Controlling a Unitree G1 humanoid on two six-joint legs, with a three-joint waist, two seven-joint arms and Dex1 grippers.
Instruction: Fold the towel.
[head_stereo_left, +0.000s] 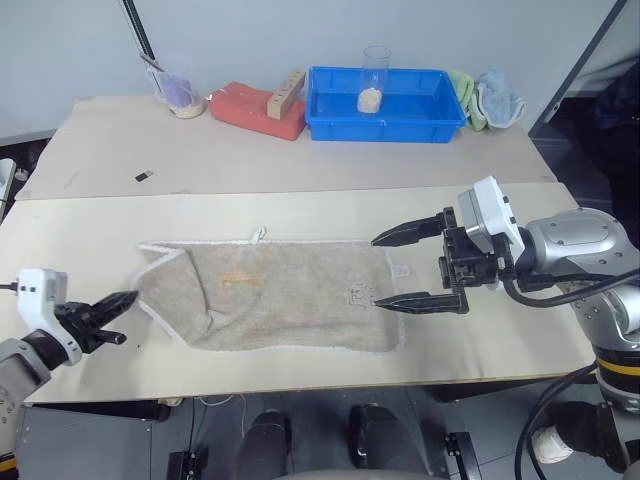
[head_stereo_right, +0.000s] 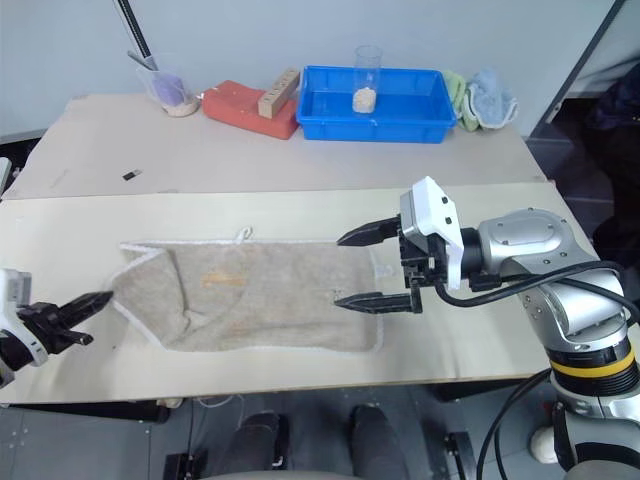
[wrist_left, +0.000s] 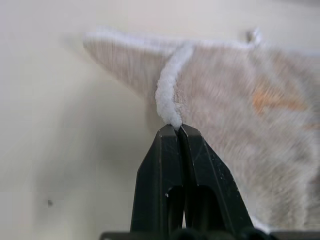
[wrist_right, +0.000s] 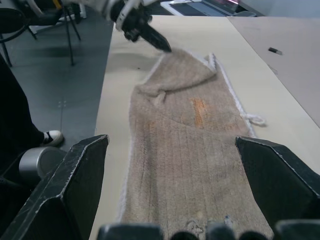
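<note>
A wide pale desk (head_stereo_left: 300, 205) carries everything, in two sections, one behind the other. On the near section lies the towel (head_stereo_left: 290, 300), a long beige-grey cloth with white edging, stretched lengthwise from left to right and mostly flat. A small white loop (head_stereo_left: 258, 235) sticks out from its far edge, and a faint orange mark shows on its surface.

Along the back of the desk, well apart from the towel, sit a blue tray (head_stereo_left: 340, 118) holding a clear glass (head_stereo_left: 376, 70), a red block (head_stereo_left: 245, 108) with a wooden piece (head_stereo_left: 286, 92) leaning on it, a clear cup (head_stereo_left: 178, 92), and green and light blue cloths (head_stereo_left: 486, 98) just right of the tray. None of these belong to the folding.

The right claw (head_stereo_left: 388, 270) hovers over the towel's right end with its two black fingers spread wide, holding nothing. It looks poised to take that end.

The left claw (head_stereo_left: 118, 312) is clenched on the towel's left end. The left wrist view shows its tips pinched tight on the white edging (wrist_left: 169, 102), and the cloth there is lifted and doubled over into a peak. That grip likely exists to carry the left end over the rest and begin the fold, which seems barely begun.
</note>
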